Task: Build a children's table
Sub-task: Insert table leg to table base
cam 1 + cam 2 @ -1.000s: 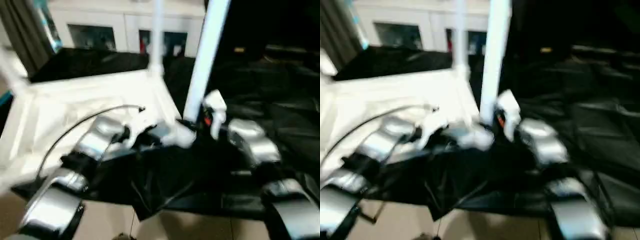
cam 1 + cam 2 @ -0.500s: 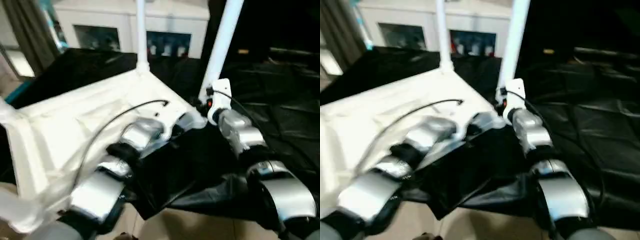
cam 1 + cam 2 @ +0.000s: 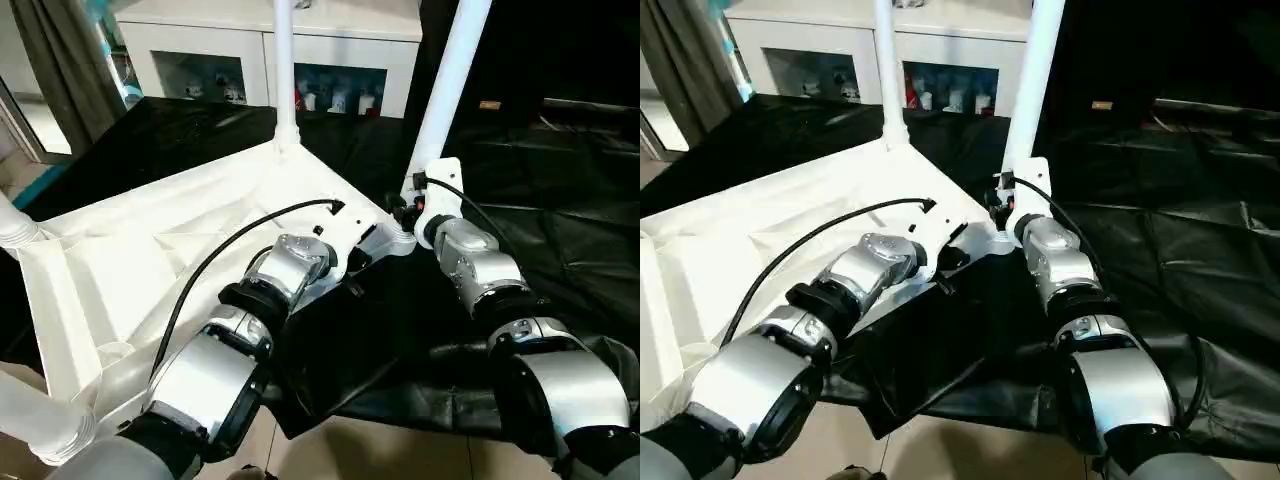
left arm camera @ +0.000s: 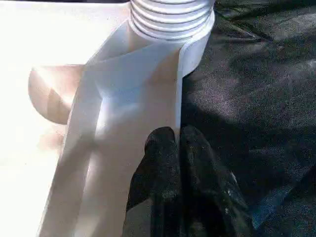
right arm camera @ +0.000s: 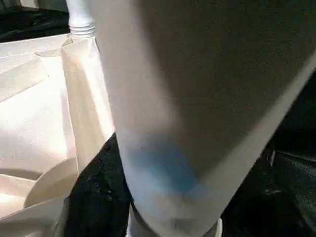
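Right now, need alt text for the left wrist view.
The left gripper, its two black fingers shut, presses the rim of the upturned white children's table just below a ribbed corner socket. Black sheeting covers the surface beside the rim.

Both upright legs [image 3: 447,90] of the children's table [image 3: 150,260] run past the top edge.

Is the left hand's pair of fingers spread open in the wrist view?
No: the left hand has its two black fingers pressed together, tips against the rim of the children's table near a corner socket.
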